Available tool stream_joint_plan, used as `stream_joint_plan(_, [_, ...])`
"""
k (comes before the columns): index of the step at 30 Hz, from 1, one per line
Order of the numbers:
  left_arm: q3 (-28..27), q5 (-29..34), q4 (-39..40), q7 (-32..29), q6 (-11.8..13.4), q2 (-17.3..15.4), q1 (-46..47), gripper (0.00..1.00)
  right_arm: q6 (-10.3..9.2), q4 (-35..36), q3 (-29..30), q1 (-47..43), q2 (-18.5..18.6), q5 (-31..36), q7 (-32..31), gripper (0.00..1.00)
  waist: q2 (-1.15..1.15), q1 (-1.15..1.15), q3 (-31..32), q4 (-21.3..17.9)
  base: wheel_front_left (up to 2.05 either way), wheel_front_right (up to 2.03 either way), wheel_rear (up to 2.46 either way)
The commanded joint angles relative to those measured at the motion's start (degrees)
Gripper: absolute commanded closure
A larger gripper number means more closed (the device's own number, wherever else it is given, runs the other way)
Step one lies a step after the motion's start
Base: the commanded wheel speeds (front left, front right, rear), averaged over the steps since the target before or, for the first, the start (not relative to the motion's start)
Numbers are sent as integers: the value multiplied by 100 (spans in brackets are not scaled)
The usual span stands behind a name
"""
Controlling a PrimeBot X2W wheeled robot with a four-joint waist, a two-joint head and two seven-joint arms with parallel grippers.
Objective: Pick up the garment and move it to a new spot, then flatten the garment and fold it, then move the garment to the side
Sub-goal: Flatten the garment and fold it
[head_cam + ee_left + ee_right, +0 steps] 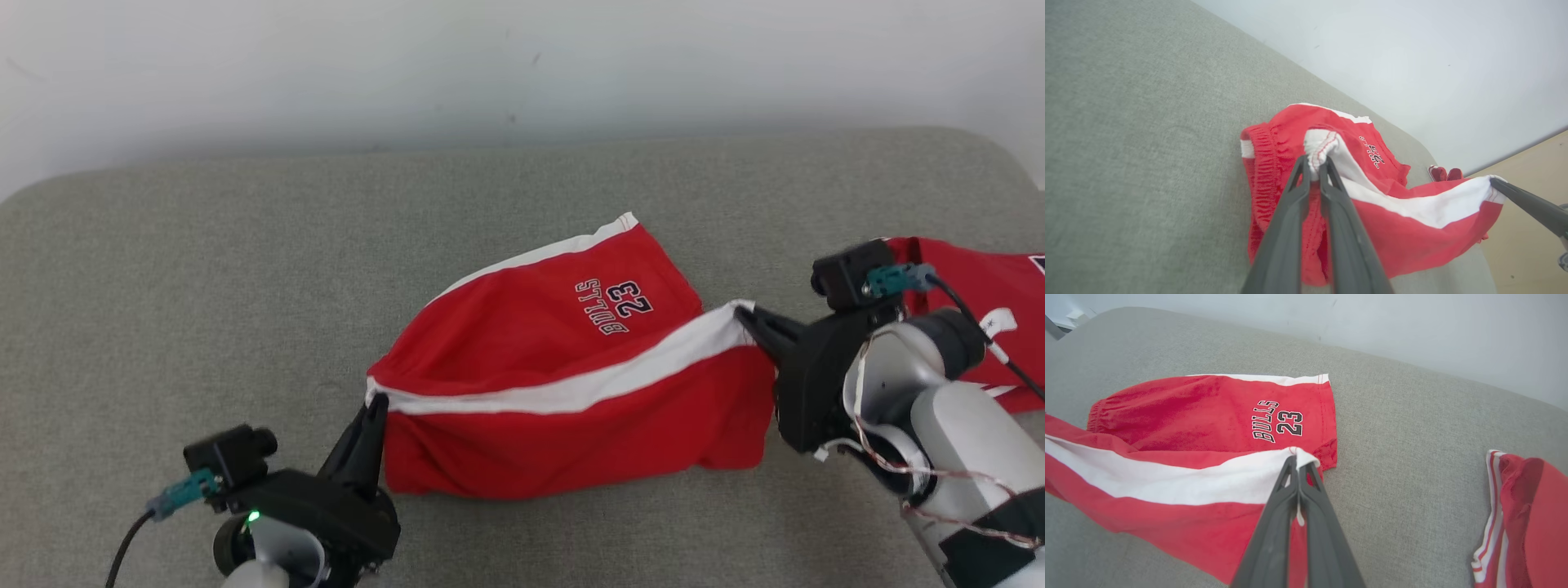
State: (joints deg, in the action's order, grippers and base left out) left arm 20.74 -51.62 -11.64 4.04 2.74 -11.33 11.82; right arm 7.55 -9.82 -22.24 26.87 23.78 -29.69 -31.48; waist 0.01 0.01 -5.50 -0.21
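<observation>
Hanging between two grippers: one pair of red shorts (pixel 555 384), white side stripe, "BULLS 23" printed on one leg.

Left gripper (pixel 375 406): lower left of the head view, fingers pointing up and slightly right from a black wrist housing that carries a small green light (pixel 254 516). In the left wrist view the left gripper (pixel 1312 162) has its fingers pressed together on a bunched white corner at the elastic waistband end of the shorts (pixel 1396 220).

Right gripper (pixel 747 314): centre right of the head view, fingers pointing left and slightly up. A pale forearm (pixel 955 425) rises behind it from the lower right corner. In the right wrist view the right gripper (pixel 1297 460) has its fingers squeezed together on the white stripe's hem corner of the shorts (pixel 1180 412).

Position of shorts: centre of the head view. The striped edge is raised but sags between the two pinches. The printed leg lies flat on the surface behind it.

Surface: grey woven cushion (pixel 204 286) with rounded corners, spanning the head view.

Also on the cushion: second red garment (pixel 1000 282) with white trim, at the right edge of the head view, partly hidden by the right arm, apart from the shorts.

Room: plain white wall (pixel 490 65) along the top of the head view. A tan surface (pixel 1527 237) shows beyond the cushion at the lower right of the left wrist view.
</observation>
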Motion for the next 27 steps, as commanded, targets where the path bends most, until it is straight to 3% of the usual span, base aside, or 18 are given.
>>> stream_joint_plan(1, [-9,82,-94,18,26,53,239,100,-16,-180,-28,225,-29,48,114,100,-1,-1,-276,216,0,0,0])
stream_joint_plan(12, [89,274,-1079,157,212,536,1734,100,-16,-2363,-248,2215,-273,601,1387,100,-1,-1,-1044,660,0,0,0])
stream_joint_plan(25, [201,191,-1775,393,214,753,2455,100,-16,-4042,-256,3311,-646,938,2274,100,-1,-1,-1421,908,0,0,0])
stream_joint_plan(27, [208,182,-1868,464,230,770,2549,54,-16,-4229,-265,3409,-699,954,2362,100,-1,-1,-1442,920,0,0,0])
